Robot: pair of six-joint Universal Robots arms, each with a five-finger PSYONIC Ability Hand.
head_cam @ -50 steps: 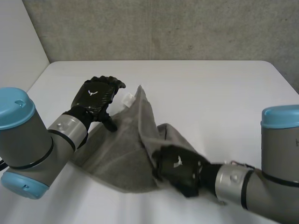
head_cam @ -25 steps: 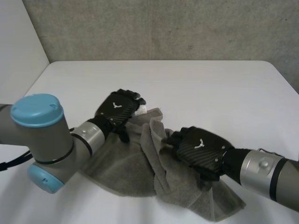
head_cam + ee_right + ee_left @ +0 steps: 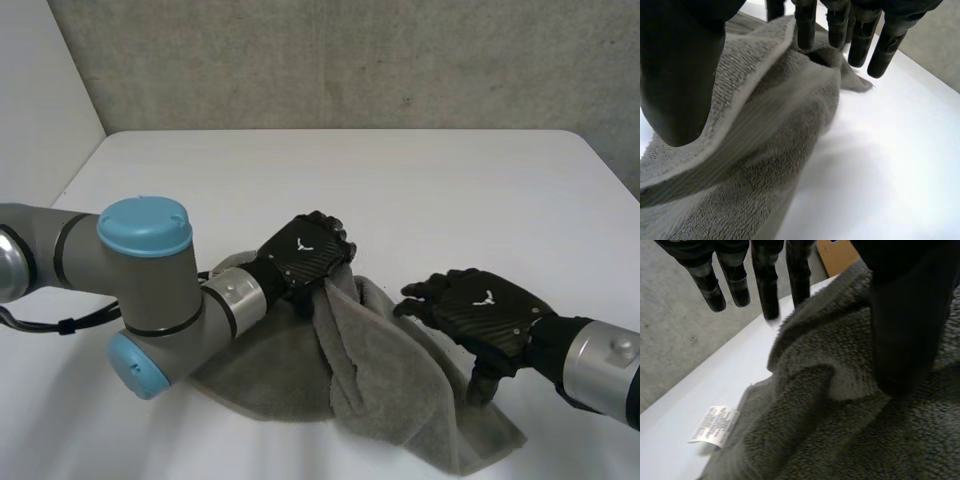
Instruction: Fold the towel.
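Note:
A grey towel lies rumpled on the white table, with a thick fold running down its middle. My left hand rests on the top end of that fold. In the left wrist view its fingers hang straight over the towel and its thumb lies on the cloth; a white label sticks out beside the towel's edge. My right hand hovers over the towel's right part with spread fingers. In the right wrist view its thumb and straight fingers stand just above a towel edge, gripping nothing.
A grey concrete wall stands behind the table. My left arm reaches across the table's left front, over the towel's left side. Bare table lies behind and to the right of the towel.
The right hand has let go of the towel and drawn away to the right. The left hand has moved right and down. The raised towel has dropped into a rumpled fold.

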